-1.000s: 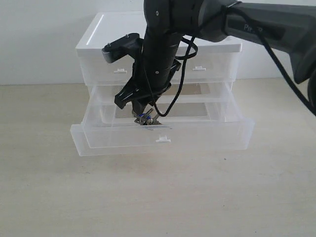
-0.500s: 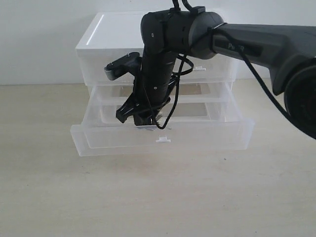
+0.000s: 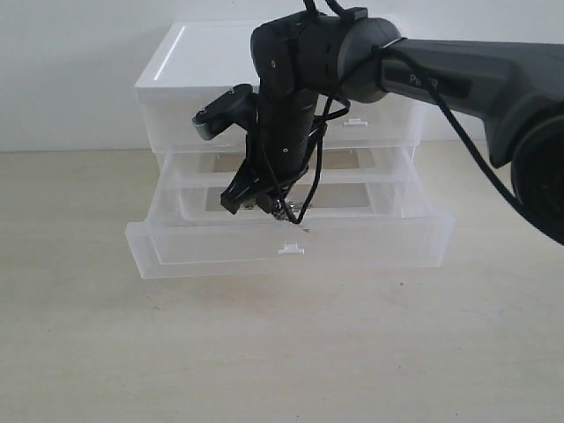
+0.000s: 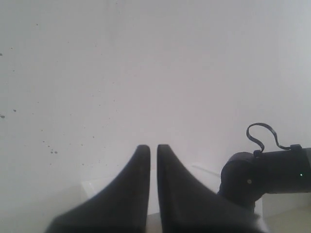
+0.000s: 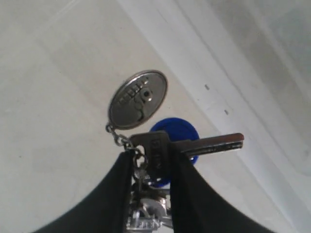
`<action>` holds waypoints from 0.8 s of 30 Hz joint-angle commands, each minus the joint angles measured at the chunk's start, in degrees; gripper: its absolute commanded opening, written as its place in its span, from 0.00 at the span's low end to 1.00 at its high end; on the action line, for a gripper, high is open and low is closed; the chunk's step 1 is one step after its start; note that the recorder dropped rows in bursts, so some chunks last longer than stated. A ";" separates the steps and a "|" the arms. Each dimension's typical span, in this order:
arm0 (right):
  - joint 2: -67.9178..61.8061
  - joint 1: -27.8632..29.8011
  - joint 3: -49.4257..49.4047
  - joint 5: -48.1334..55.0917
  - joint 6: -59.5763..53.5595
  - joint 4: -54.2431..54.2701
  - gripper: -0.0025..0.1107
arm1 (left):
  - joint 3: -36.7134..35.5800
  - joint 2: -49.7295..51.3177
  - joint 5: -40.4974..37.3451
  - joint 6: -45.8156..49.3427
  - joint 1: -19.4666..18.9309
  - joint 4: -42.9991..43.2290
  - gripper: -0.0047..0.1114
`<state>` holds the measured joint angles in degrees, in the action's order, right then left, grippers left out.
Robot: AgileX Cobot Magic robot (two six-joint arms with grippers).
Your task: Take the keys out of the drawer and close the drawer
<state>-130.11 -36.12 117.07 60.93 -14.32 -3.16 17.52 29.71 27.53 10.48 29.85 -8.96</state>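
Observation:
The wide translucent drawer stands pulled out at the front of the white plastic cabinet, its small white tab handle in the middle. My right gripper hangs over the drawer and is shut on the keys. In the right wrist view the keys sit pinched between the black fingers, with a blue head, a silver blade and an oval metal tag dangling on a chain. My left gripper is shut on nothing and faces a white wall.
The cabinet carries two half-width drawers above the open one, each with a white tab. It stands at the back of a pale wooden table, against a white wall. The right arm's elbow shows in the left wrist view.
My right gripper dipped into the drawer, shut on the keys, and has now risen slightly with them. The drawer and the left gripper have not moved.

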 commanded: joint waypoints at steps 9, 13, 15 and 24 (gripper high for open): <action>11.00 -5.68 0.17 -2.49 1.88 -10.02 0.02 | -0.44 -0.17 0.55 0.25 -0.13 -0.70 0.08; 14.28 -7.07 0.17 -1.30 1.96 -10.48 0.02 | -0.44 -0.17 0.40 0.65 -0.13 -0.70 0.08; 15.23 -7.16 0.17 1.45 1.96 -8.31 0.02 | -0.44 -0.17 0.42 0.75 -0.13 -1.22 0.08; 8.37 -1.55 0.17 2.99 0.85 9.76 0.55 | -0.44 -0.17 -0.15 0.75 -0.13 -1.64 0.08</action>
<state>-119.00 -38.86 116.97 63.94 -13.07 3.52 17.52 29.71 27.53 10.81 29.85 -9.45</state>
